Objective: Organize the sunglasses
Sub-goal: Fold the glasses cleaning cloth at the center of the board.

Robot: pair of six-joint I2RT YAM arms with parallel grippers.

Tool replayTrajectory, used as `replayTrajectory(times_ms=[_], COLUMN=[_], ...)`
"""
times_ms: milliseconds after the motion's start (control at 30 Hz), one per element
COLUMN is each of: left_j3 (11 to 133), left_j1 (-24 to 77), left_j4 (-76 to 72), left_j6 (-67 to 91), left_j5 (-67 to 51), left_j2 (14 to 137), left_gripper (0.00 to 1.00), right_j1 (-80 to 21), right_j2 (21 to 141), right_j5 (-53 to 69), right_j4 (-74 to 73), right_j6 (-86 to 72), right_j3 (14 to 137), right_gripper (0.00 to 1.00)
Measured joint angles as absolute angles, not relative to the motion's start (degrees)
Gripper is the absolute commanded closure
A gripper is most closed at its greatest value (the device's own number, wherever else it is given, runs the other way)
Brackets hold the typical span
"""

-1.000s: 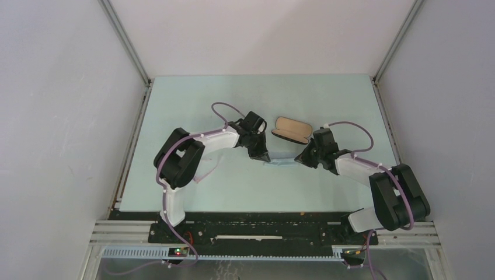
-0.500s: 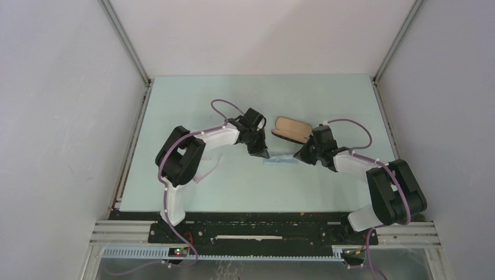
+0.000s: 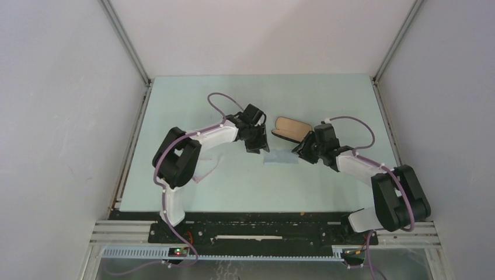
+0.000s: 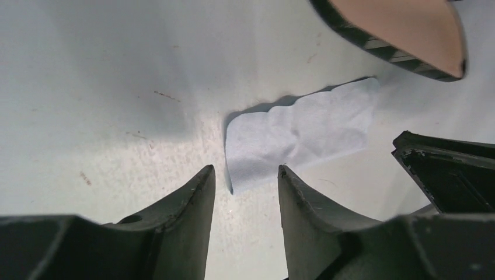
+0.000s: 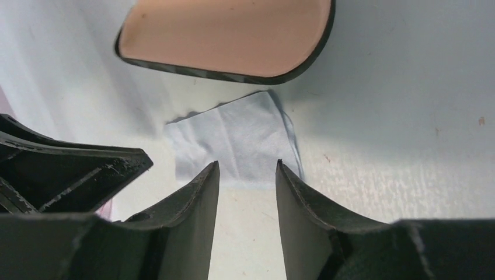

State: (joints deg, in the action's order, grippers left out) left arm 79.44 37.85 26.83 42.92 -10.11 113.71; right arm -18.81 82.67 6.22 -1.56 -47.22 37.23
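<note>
**2 open grippers over the blue cloth, sunglasses lying off to the left**

Nearest the bases, the sunglasses point(image 3: 205, 170) lie on the table point(image 3: 175, 105) beside the left arm point(image 3: 204, 137), partly under its elbow and well apart from both grippers, so they look not yet dealt with. Further out, the cloth point(image 4: 303, 128) lies flat at mid-table. The left gripper point(image 4: 246, 170) and right gripper point(image 5: 247, 164) face each other over its 2 ends, fingers parted and holding nothing, probably after spreading it out. Beyond it the case point(image 5: 227, 29) lies open, tan lining up, with the cloth's far corner just beside its rim. The cloth and the crowded grippers lie in the way to the case, and the left arm overhangs the glasses.
</note>
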Motion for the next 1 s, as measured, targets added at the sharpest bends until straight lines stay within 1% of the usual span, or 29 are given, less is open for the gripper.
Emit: replayTrajectory(times_ms=[67,233,300,333,467,767,1000], left_j3=[79.37,77.28,76.25,75.81,74.19,72.51,70.15], left_j1=[37.85,37.91,38.09,38.24,39.44,41.39,41.39], left_j4=[27.29,25.30,24.18,23.51,21.04,15.73,14.92], left_j6=[42.89,42.92,43.00,43.05,43.57,45.54,46.13], left_j5=[-8.29,-6.39,-6.72,-7.07,-9.28,-13.32,-13.72], left_j2=[111.63,104.07,102.15,101.82,102.72,111.35,112.14], left_gripper=[0.53,0.60,0.62,0.64,0.65,0.68,0.67], right_j1=[-18.81,-19.20,-19.62,-19.81,-20.49,-21.10,-20.97], right_j2=[80.18,76.27,76.07,76.09,77.30,84.49,83.48], right_j5=[6.07,6.07,6.04,6.07,6.42,6.48,6.72], right_j4=[-2.50,-3.20,-3.42,-3.57,-3.46,-1.85,-0.93], right_j6=[-46.63,-45.19,-44.77,-44.60,-44.18,-43.79,-43.83], right_j3=[37.23,37.23,37.23,37.23,37.21,35.90,32.86], right_gripper=[0.58,0.88,0.98,1.00,1.00,1.00,1.00])
